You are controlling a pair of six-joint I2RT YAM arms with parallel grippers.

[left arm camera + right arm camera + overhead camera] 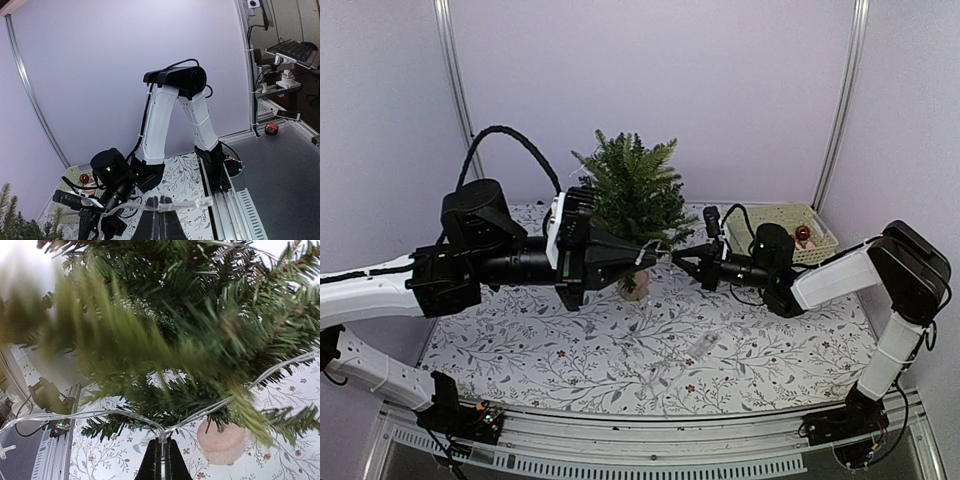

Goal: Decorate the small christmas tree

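The small christmas tree [634,192] stands at the back middle of the table on its tan base [634,287]. My left gripper [653,255] is in front of its lower branches, shut on a clear light string [200,203]. My right gripper [677,260] faces it from the right, nearly tip to tip, shut on the same string [100,414]. In the right wrist view the string runs from the shut fingers [154,460] left and right under the tree's branches [165,335], above the base [220,442]. A loose stretch of string lies on the cloth [701,348].
A woven basket [820,225] at the back right holds a red ornament [803,233]; it also shows in the left wrist view [75,172]. A floral cloth [570,350] covers the table. Purple walls close in the back and sides.
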